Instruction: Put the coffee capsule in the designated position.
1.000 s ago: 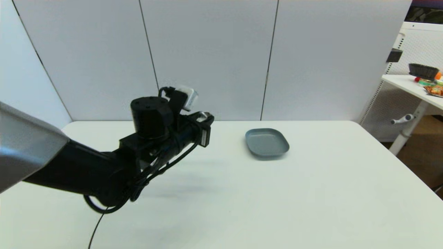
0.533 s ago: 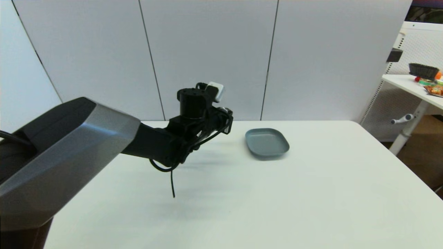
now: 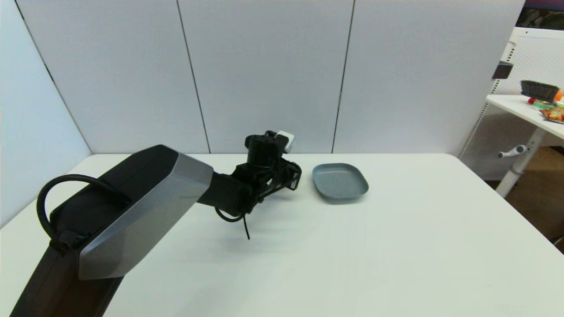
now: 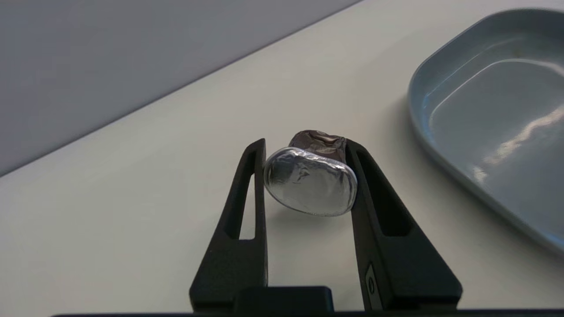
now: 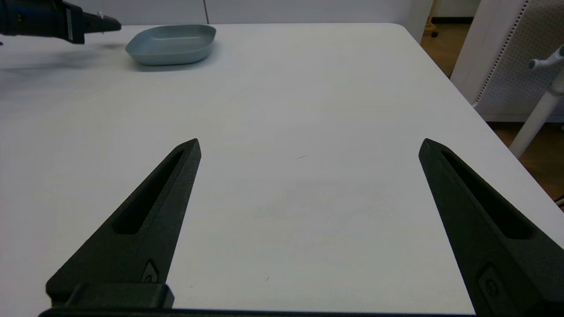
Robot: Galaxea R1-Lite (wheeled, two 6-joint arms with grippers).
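The left tool grips the coffee capsule between its two black fingers, which press on the capsule's sides; the crinkled silvery foil face is turned back toward the wrist camera and the brown body points away from it. The capsule hangs above the white surface, throwing a faint shadow onto it just beneath. In the head view the left arm reaches from the near left across the surface toward the far middle, and the left tool sits just to the left of the grey dish, close to its rim but apart from it; the capsule itself cannot be made out from that angle. The dish lies flat on the far part of the surface, to the right of the held capsule. The right tool hovers low over the near right part of the surface with its fingers spread wide and nothing between them; from its camera the dish and the tip of the left tool show far off.
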